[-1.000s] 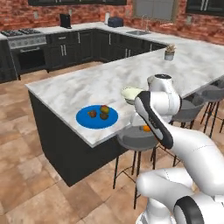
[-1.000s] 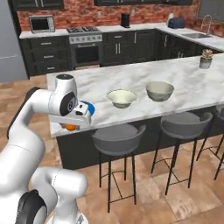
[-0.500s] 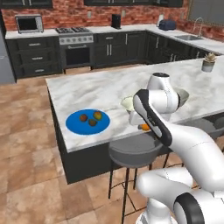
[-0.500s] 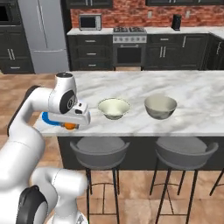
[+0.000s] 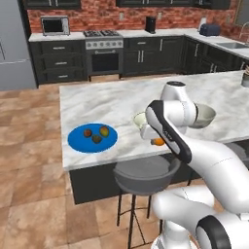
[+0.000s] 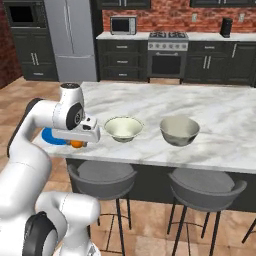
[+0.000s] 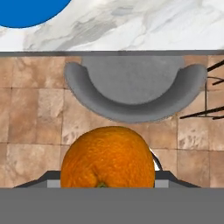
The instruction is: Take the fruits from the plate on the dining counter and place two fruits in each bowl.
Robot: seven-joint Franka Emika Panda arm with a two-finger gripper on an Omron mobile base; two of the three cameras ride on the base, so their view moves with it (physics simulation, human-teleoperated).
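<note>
End effector (image 5: 156, 141) grips the orange (image 7: 107, 157) past the dining counter (image 5: 116, 99) edge — above a stool (image 7: 135, 89)

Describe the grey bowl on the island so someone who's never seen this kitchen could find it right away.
Start at the long white marble dining counter in the middle of the kitchen. Two bowls sit side by side near its stool-side edge. The grey bowl is the darker one with a plain inside, the one farther from the blue plate; its neighbour, the cream-white bowl, is pale yellowish inside.
</note>
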